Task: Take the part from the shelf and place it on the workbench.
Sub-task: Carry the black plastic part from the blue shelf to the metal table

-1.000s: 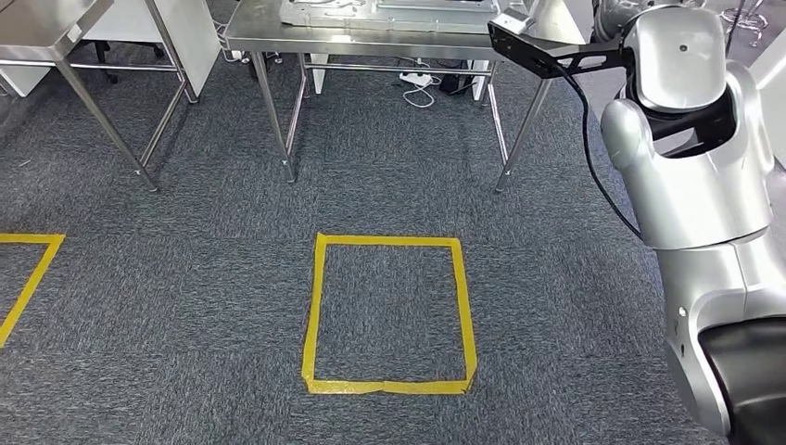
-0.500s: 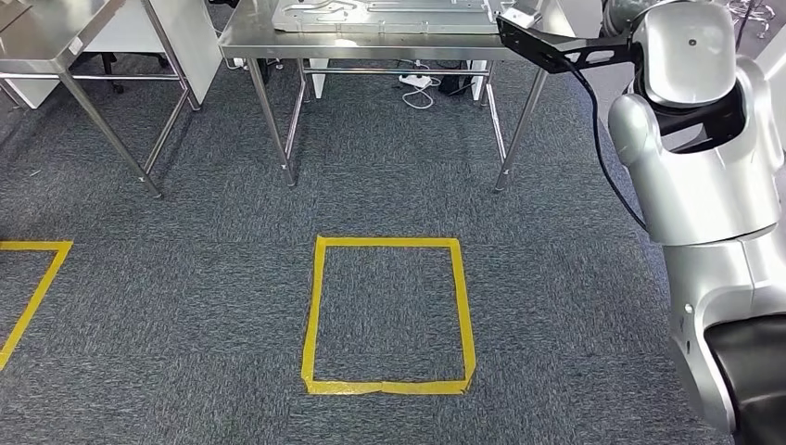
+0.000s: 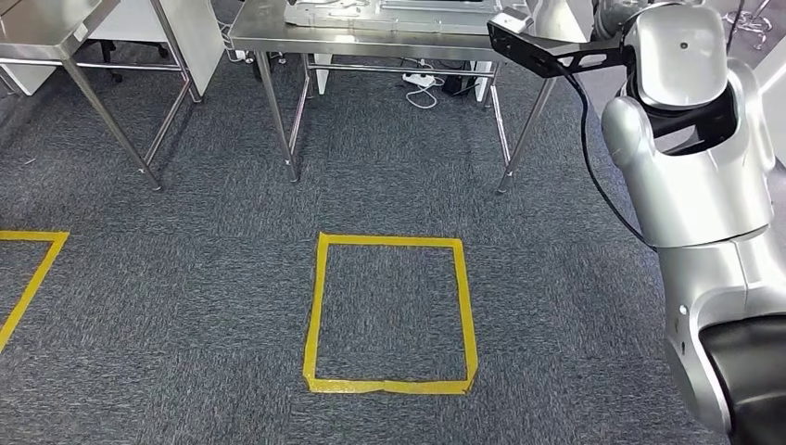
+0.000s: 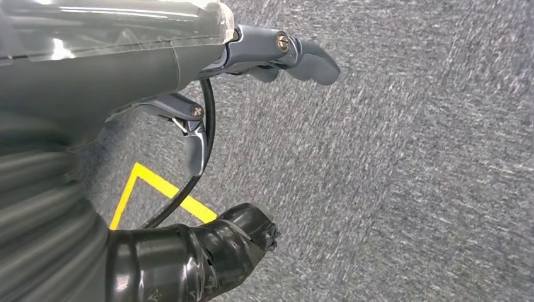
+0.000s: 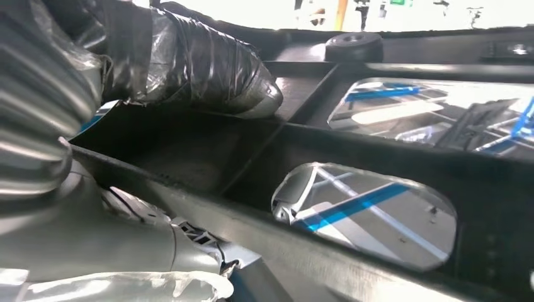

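The part (image 3: 540,49) is a flat black frame with cut-out windows. In the head view it is out of sight. Up close, my right hand (image 5: 157,69) grips the part (image 5: 352,145), its taped thumb pressed on the top face. My left hand (image 4: 145,75) hangs over the grey carpet, fingers and thumb apart, holding nothing.
A large grey metal plate (image 3: 389,11) lies on the workbench. A second steel table (image 3: 46,28) stands at the far left. A yellow tape square (image 3: 320,306) marks the carpet before the bench, another tape corner (image 3: 28,278) at the left. Cables (image 3: 422,83) lie under the bench.
The whole picture swayed slightly and came back, so the camera moved. The wrist camera's bracket stays at the same spot beside the arm.
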Controlling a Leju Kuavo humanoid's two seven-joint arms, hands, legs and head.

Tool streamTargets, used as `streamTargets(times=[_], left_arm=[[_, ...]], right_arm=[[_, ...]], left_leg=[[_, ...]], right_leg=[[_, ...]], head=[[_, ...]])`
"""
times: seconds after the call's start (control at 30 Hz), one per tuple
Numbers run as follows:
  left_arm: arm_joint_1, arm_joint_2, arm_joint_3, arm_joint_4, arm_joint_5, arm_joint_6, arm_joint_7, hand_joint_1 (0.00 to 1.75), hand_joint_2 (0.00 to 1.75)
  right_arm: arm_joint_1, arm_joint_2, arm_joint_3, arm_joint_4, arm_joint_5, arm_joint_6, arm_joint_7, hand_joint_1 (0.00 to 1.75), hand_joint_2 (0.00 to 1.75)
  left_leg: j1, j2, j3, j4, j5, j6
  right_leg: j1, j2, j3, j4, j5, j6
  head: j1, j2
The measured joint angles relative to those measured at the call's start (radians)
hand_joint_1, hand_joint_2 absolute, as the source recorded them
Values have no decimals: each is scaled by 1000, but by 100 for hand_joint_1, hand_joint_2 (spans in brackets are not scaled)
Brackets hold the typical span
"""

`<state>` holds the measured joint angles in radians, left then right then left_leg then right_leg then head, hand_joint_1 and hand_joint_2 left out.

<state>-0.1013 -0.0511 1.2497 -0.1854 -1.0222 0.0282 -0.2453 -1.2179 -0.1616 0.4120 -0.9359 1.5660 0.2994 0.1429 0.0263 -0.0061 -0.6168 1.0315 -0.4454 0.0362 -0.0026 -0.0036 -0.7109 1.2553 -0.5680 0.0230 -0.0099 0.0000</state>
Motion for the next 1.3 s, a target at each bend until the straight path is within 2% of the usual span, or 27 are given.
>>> streamTargets(times=[0.03, 0.07, 0.1, 0.17, 0.2, 0.27, 0.3, 0.37, 0.43, 0.5, 0.53, 0.57, 0.6, 0.67, 0.7, 0.73, 0.77, 0.9, 0.97, 1.03, 1.07, 1.1, 1.13, 1.17, 1.2, 1.27, 1.3], left_arm=[[1, 0, 0, 0, -1, 0, 0, 0, 175], [1, 0, 0, 0, -1, 0, 0, 0, 175], [1, 0, 0, 0, -2, 0, 0, 0, 175], [1, -1, 0, 0, -4, 0, 0, 0, 175], [0, -2, 0, 0, -5, 0, 0, 0, 175], [-1, -3, 0, 0, -7, 0, 0, 0, 175], [-1, -3, 0, 0, -9, 1, 0, 0, 175], [-2, -3, 0, 0, -13, 1, 0, 0, 175], [-2, -2, 0, 0, -23, -2, 0, 0, 175], [0, 0, 0, 0, -33, -6, 1, 0, 175], [1, 0, 0, 0, -36, -8, 2, 0, 175], [2, 0, 0, 0, -37, -8, 3, 0, 175], [3, 0, 0, 0, -37, -8, 4, 0, 175], [3, 1, 0, 0, -37, -8, 5, 0, 175], [3, 1, 0, 0, -36, -8, 5, 0, 175], [2, 2, 0, 0, -35, -8, 5, 0, 175], [2, 2, 0, 0, -34, -8, 5, 0, 175], [2, 2, 0, 0, -30, -8, 4, 0, 175], [2, 2, 0, 0, -29, -8, 4, 0, 175], [2, 1, 0, 0, -29, -8, 4, 0, 175], [3, 1, 0, 0, -28, -7, 5, 0, 175], [4, 1, 0, 0, -28, -6, 6, 0, 175], [4, 1, 0, 0, -27, -5, 7, 0, 175], [4, 1, 0, 0, -26, -4, 8, 0, 175], [5, 1, 0, 0, -26, -4, 9, 0, 175], [4, -1, 0, 0, -25, -1, 12, 0, 175], [3, -2, 0, 0, -25, 0, 13, 0, 175]], right_arm=[[2, -1, 0, 2, 0, 0, 0, 175, 175], [4, -2, 0, 4, 0, 0, 0, 175, 175], [5, -4, 0, 5, 0, 0, 0, 175, 175], [2, -5, 0, 6, 0, 0, 0, 175, 175], [0, -6, 0, 6, 0, 0, -1, 175, 175], [-3, -8, 0, 6, 0, -1, -3, 175, 175], [-5, -9, 0, 6, 0, -1, -3, 175, 175], [-7, -13, 0, 7, 1, -2, -5, 175, 175], [-14, -16, 0, 9, 2, -3, -9, 175, 175], [-18, -16, 1, 13, 3, -4, -15, 175, 175], [-18, -16, 2, 16, 3, -4, -17, 175, 175], [-18, -16, 3, 19, 3, -4, -18, 175, 175], [-18, -16, 5, 22, 3, -4, -19, 175, 175], [-20, -16, 6, 26, 3, -4, -20, 175, 175], [-23, -16, 7, 27, 3, -4, -21, 175, 175], [-26, -16, 8, 29, 4, -4, -22, 175, 175], [-28, -16, 10, 31, 4, -4, -22, 175, 175], [-35, -18, 16, 35, 5, -5, -23, 175, 175], [-36, -19, 17, 36, 4, -5, -24, 175, 175], [-33, -19, 19, 38, 4, -4, -25, 175, 175], [-31, -19, 20, 39, 4, -4, -25, 175, 175], [-29, -19, 22, 40, 4, -4, -25, 175, 175], [-28, -19, 25, 40, 4, -4, -25, 175, 175], [-28, -20, 27, 41, 4, -3, -25, 175, 175], [-28, -20, 29, 41, 4, -3, -25, 175, 175], [-28, -21, 33, 41, 2, -1, -25, 175, 175], [-28, -21, 35, 40, 1, 0, -26, 175, 175]], left_leg=[[0, 0, 0, 0, 0, 0], [-1, 0, 0, 0, 0, 0], [-1, 0, 1, 0, 0, 0], [-2, -1, 4, 0, -2, -2], [-3, -1, 4, -1, -3, -5], [-3, 0, 2, -2, -5, -14], [-3, 0, 3, -4, -5, -20], [-2, 1, 3, 0, -11, -30], [-3, 2, -23, 63, -47, -36], [-3, 2, -87, 189, -101, -40], [-3, 2, -117, 240, -115, -43], [-2, 2, -135, 263, -112, -45], [-2, 2, -133, 246, -88, -47], [-1, 3, -83, 128, -13, -46], [-3, 3, -54, 68, 9, -44], [-5, 3, -36, 30, 18, -39], [-6, 3, -28, 14, 13, -33], [-3, 2, -11, 2, 1, -5], [-1, 1, 2, -2, -4, 3], [-1, 0, 11, -3, -13, 6], [-2, 0, 17, -2, -19, 6], [-2, -1, 25, -2, -25, 5], [-2, -1, 35, -2, -32, 3], [-2, -1, 46, -3, -39, 0], [-2, -1, 55, -5, -46, -3], [1, -1, 66, -12, -54, -14], [1, 0, 70, -13, -53, -21]], right_leg=[[-2, 0, -24, 48, -13, 2], [-3, 0, -32, 60, -7, 2], [-3, 0, -21, 33, 19, 0], [-1, 1, 43, -103, 90, -12], [3, 0, 73, -167, 112, -19], [11, 0, 99, -227, 121, -30], [14, 0, 101, -231, 120, -33], [8, 0, 111, -244, 125, -42], [2, -3, 127, -259, 129, -52], [4, -4, 133, -260, 125, -59], [4, -3, 135, -259, 122, -61], [5, -2, 137, -257, 118, -60], [5, 0, 140, -255, 113, -58], [3, 2, 148, -244, 98, -51], [4, 3, 149, -236, 89, -45], [6, 3, 148, -231, 83, -40], [8, 4, 147, -227, 80, -34], [8, 5, 140, -198, 66, -13], [3, 4, 90, -104, 27, -5], [-1, 4, 9, 18, -13, 1], [-3, 4, -20, 49, -13, 3], [-4, 4, -32, 42, 10, 2], [-4, 4, -24, -3, 51, 0], [-3, 4, -4, -74, 103, -6], [0, 4, 17, -135, 139, -12], [11, 2, 46, -214, 169, -25], [15, 1, 52, -223, 163, -29]], head=[[0, 0], [0, 0], [0, 0], [0, 0], [0, 0], [0, 0], [0, 0], [-1, 0], [-2, 0], [-4, 0], [-4, 0], [-4, 0], [-4, 0], [-4, 0], [-4, 0], [-4, 0], [-4, 0], [-3, 0], [-3, 0], [-3, 0], [-3, 0], [-3, 0], [-3, 0], [-3, 0], [-4, 0], [-7, 0], [-8, 0]])
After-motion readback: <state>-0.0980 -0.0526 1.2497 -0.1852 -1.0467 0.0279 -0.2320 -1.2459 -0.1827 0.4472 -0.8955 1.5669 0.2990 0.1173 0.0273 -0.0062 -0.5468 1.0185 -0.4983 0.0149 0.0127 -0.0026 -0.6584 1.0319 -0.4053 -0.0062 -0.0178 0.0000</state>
